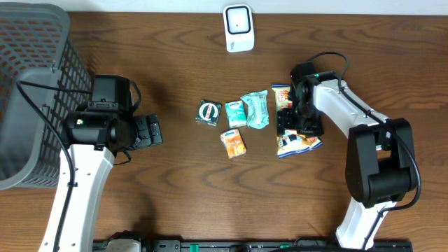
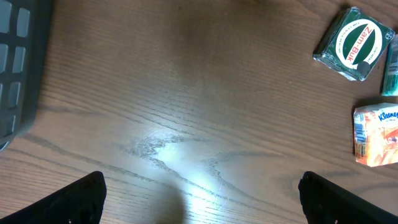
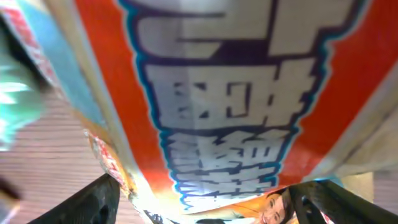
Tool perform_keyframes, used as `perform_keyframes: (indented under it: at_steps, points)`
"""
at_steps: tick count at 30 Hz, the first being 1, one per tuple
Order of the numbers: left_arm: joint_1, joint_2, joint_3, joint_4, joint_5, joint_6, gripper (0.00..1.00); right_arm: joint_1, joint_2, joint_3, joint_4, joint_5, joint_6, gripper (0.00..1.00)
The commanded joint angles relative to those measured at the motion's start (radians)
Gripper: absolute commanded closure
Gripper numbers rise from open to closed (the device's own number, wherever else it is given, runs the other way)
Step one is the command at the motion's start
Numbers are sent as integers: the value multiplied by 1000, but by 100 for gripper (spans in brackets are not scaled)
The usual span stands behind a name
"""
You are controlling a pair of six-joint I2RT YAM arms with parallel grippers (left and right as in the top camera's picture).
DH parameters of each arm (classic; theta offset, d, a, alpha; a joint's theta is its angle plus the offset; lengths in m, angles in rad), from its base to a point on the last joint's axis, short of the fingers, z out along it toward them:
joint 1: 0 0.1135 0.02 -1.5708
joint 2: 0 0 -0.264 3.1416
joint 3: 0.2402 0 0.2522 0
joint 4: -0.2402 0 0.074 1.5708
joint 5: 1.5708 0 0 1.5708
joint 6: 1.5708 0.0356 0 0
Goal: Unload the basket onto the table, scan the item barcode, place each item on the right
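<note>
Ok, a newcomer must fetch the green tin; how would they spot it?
From the white scanner at the far edge of the table, look toward the cluster of small packets mid-table. The green tin is its leftmost item. Only it is dark green and square, with a round red-and-white label.

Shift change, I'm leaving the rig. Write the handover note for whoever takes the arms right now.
Left gripper: open, empty, over bare table beside the basket.
Right gripper: fingers wide apart, down on the orange snack packet at the right end of the item cluster; no firm grip visible.
Scanner: at the table's far edge, apart from the items.
Done: nothing at the scanner yet.
Left: grip the packet, lift it, show its barcode to the scanner. No barcode on that packet is visible in any view.
</note>
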Motion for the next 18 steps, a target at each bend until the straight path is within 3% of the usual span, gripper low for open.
perform_keyframes:
  at_steps: [1,11,13,18]
  points:
    - [-4,5,-5,-2,-5,-16,2,-1,2,34,12,-121,11,16]
    - [-4,5,-5,-2,-5,-16,2,-3,2,290,-270,48,-6,15]
    - [-4,5,-5,-2,-5,-16,2,-2,2,299,-299,74,-6,23]
    - [-4,5,-5,-2,-5,-16,2,1,2,246,-311,89,-24,58]
